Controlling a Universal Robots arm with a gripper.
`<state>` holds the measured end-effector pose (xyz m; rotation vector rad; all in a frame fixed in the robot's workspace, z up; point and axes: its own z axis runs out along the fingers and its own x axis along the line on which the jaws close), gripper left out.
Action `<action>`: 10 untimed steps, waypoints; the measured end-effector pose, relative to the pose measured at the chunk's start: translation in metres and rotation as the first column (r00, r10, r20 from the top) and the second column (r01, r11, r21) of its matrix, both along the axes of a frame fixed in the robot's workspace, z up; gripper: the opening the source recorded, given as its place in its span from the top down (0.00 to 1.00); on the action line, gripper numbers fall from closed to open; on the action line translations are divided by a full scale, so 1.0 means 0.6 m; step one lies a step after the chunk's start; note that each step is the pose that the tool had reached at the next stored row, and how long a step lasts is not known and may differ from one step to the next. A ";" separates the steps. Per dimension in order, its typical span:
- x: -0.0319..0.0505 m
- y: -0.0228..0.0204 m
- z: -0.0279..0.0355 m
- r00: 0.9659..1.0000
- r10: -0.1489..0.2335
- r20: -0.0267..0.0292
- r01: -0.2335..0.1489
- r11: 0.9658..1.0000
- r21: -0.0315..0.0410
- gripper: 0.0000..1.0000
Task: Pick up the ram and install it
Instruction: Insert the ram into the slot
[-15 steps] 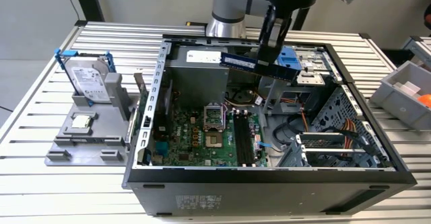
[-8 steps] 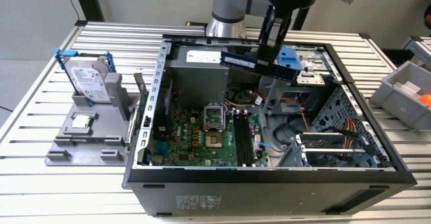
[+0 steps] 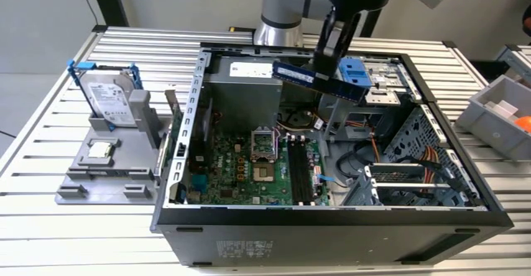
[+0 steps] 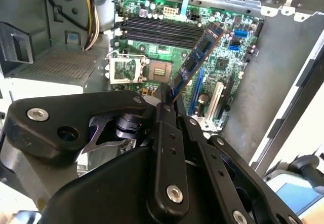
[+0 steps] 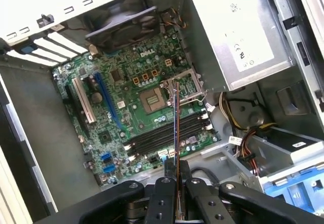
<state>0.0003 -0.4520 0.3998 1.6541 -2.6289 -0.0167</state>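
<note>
Gripper [image 3: 324, 71] clamps the ram [image 3: 292, 73] mid-length, tilted, in the air above the open case [image 3: 332, 217]. Motherboard [image 3: 240, 170] lies below, with its black slots [image 3: 299, 170] bare. On the exterior view's left, a hard drive [image 3: 109, 96] stands upright on a grey stand [image 3: 91, 179], with the processor [image 3: 101, 150] lying flat beside it. All of it is on the slatted tabletop [image 3: 50, 120].

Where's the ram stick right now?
In the exterior view the ram hangs in the claw above the open computer case, clear of the motherboard's black slots.

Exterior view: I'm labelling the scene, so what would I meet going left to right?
Hard drive in its blue frame → computer case's side wall → ram held in the pincer → grey bin.
</note>
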 end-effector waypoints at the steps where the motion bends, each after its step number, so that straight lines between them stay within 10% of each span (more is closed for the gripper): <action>1: 0.000 0.0000 0.000 1.000 -0.014 0.000 0.014 1.000 0.000 1.00; 10: 0.000 -0.0001 0.000 0.989 -0.148 0.000 0.148 0.989 0.000 1.00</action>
